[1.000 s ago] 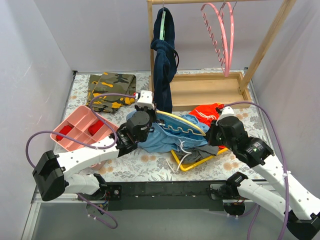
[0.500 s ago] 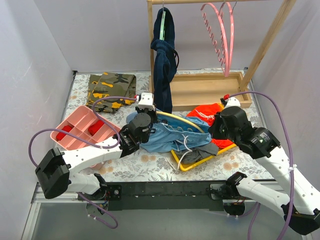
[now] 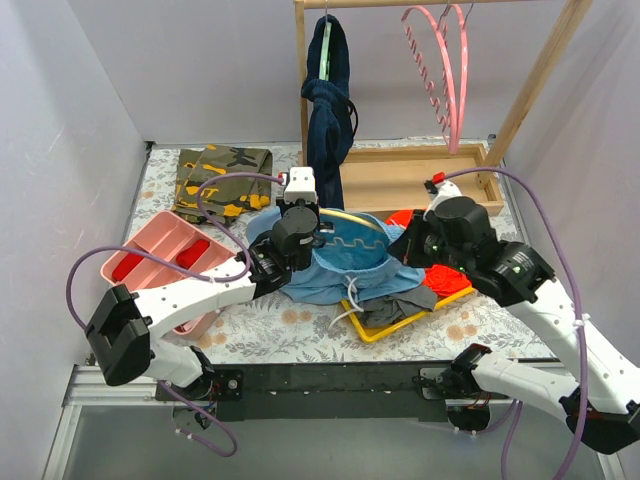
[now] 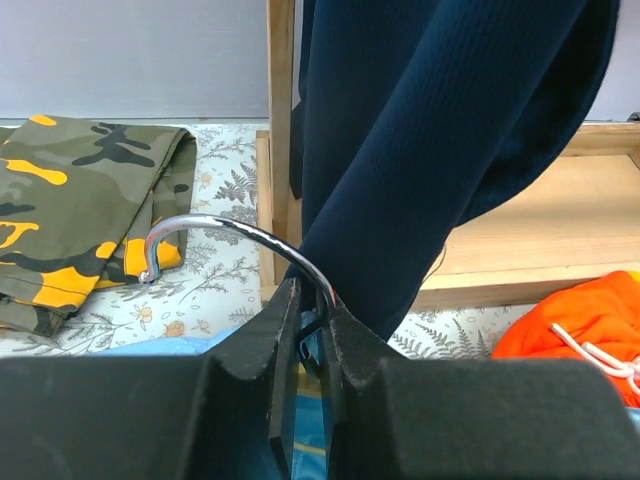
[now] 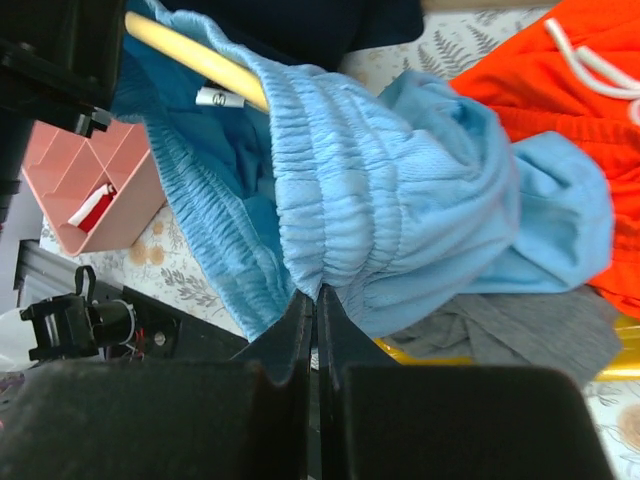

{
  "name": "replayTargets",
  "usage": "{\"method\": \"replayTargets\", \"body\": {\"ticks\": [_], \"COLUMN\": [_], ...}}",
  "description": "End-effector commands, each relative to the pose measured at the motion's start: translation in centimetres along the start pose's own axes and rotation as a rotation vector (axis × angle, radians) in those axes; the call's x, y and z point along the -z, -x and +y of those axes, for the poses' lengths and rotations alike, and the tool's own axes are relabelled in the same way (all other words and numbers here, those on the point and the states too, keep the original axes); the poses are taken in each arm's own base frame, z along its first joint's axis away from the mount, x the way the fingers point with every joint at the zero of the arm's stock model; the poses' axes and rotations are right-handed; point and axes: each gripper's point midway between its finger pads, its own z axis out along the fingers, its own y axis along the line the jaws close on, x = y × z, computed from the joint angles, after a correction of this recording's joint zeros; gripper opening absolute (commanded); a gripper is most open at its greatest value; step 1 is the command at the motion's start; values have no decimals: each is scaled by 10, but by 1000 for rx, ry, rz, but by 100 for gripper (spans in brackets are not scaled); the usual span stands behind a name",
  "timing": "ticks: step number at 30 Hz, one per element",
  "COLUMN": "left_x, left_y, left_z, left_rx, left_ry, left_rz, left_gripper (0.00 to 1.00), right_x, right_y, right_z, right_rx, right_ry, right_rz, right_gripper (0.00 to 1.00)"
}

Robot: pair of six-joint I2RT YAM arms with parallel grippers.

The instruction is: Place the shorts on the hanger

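My left gripper (image 4: 308, 296) is shut on the chrome hook (image 4: 228, 229) of the yellow hanger (image 3: 362, 215) and holds it above the table; in the top view the gripper (image 3: 316, 222) is at the hanger's left end. The light blue shorts (image 3: 340, 268) hang over the hanger's yellow bar (image 5: 195, 60), with the elastic waistband bunched. My right gripper (image 5: 317, 292) is shut on the bunched waistband (image 5: 350, 200); in the top view it (image 3: 410, 244) is at the shorts' right end. The white drawstring (image 3: 350, 300) dangles below.
A dark navy garment (image 3: 326, 130) hangs on the wooden rack (image 3: 300, 90) just behind the left gripper. Pink hangers (image 3: 445, 70) hang to the right. Orange-red shorts (image 5: 560, 90), a grey garment (image 3: 405, 305) on a yellow frame, a pink tray (image 3: 160, 250) and a camouflage garment (image 3: 220, 175) lie on the table.
The right gripper has risen and moved toward the rack, lifting the shorts off the table. The shorts now spread wider along the hanger.
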Motion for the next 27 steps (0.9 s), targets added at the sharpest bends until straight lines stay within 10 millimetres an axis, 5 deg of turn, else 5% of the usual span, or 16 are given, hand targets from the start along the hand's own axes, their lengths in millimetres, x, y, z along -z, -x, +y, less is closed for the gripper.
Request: {"method": "replayTargets", "body": {"ticks": [1,6,12,13,20,27], "left_x": [10,32,62,69,97,103], "left_y": [44,70,127,152,214,194], "left_z": [3,-11,-18,-21,-51,-81], "left_rx": [63,78,84,95,109,163], "left_ry": [-3,-127,-285,-325,-543,-670], "left_rz": [-35,-22,-47,-81,-111,-38], "left_gripper": [0,0,0,0,0,0], "right_x": [-22,-31,-5,5,43,48], "right_y": [7,31,92,108,155,161], "right_z": [28,45,82,94,146,187], "right_rx": [-36,-17,4,2,-15,-5], "right_ry": [85,88,144,174,322,383], "right_rz": [-29,-93,-221,-259,-368,-391], "right_gripper": [1,1,1,1,1,1]}}
